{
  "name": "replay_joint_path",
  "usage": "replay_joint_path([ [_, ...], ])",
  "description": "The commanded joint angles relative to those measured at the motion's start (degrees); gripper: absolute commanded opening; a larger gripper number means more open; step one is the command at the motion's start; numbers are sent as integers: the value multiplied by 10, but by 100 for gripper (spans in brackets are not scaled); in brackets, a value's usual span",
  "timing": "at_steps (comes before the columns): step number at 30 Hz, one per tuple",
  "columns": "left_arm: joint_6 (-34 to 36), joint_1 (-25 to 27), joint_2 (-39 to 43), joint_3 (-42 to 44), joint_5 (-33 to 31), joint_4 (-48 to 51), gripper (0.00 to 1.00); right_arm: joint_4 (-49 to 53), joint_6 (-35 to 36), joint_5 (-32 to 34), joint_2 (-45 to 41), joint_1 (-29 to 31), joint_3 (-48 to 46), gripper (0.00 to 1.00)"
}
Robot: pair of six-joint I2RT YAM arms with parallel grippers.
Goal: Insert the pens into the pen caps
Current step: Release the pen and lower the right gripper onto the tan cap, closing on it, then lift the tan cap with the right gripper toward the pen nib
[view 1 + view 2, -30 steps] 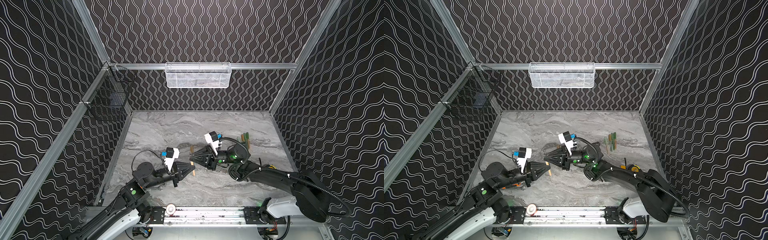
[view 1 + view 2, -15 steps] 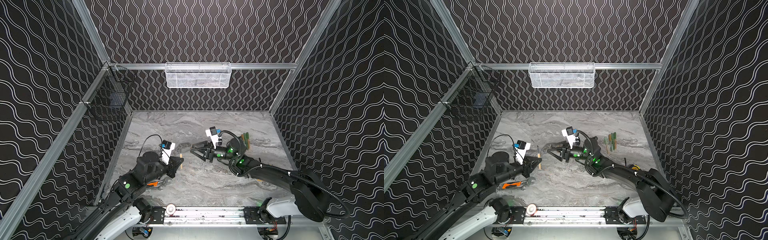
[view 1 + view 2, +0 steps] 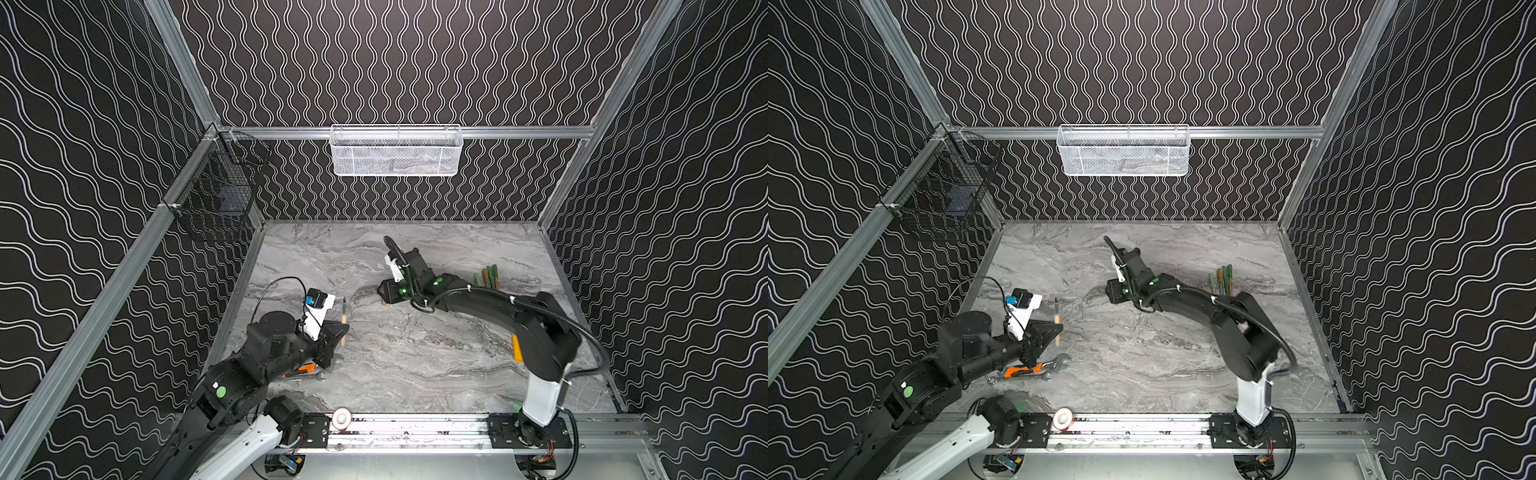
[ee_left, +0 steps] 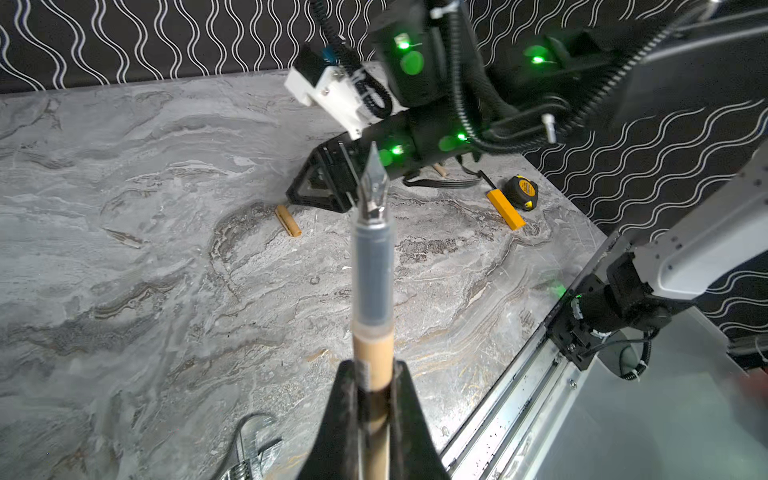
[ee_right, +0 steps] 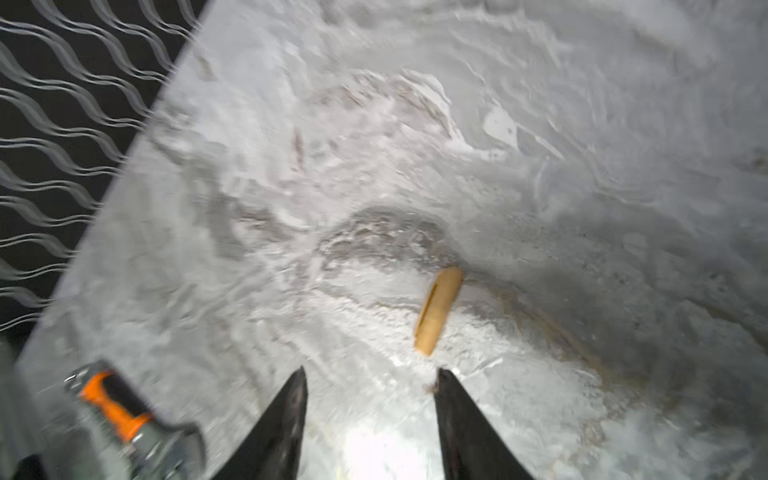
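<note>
My left gripper is shut on a tan pen; its dark grey section and nib stick out past the fingers. In both top views that pen stands out of the left gripper at the fingertips. My right gripper is open and empty, low over the table middle. A tan pen cap lies on the table just ahead of one right fingertip, apart from it. Several green and tan capped pens lie together at the back right.
An orange-handled wrench lies under my left arm. A flat orange-yellow block and a tape measure sit by the right arm. A white mesh basket and a black wire basket hang on the walls.
The two grippers met tip to tip mid-table and have parted. My left drew back left with the pen. My right opened and moved toward the back.
</note>
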State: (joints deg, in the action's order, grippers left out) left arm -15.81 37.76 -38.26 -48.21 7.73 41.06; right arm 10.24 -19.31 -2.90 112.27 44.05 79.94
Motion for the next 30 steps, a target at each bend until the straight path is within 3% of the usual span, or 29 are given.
replay_joint_path([
  [1, 28, -2, 19, 10, 50, -52, 0, 91, 16, 38, 53, -7, 50, 46],
  [15, 35, -11, 25, 11, 76, -57, 0, 106, 26, 1, 136, -21, 118, 42],
  [30, 35, -19, 20, 13, 86, -61, 0, 122, 28, -9, 149, -20, 140, 17],
])
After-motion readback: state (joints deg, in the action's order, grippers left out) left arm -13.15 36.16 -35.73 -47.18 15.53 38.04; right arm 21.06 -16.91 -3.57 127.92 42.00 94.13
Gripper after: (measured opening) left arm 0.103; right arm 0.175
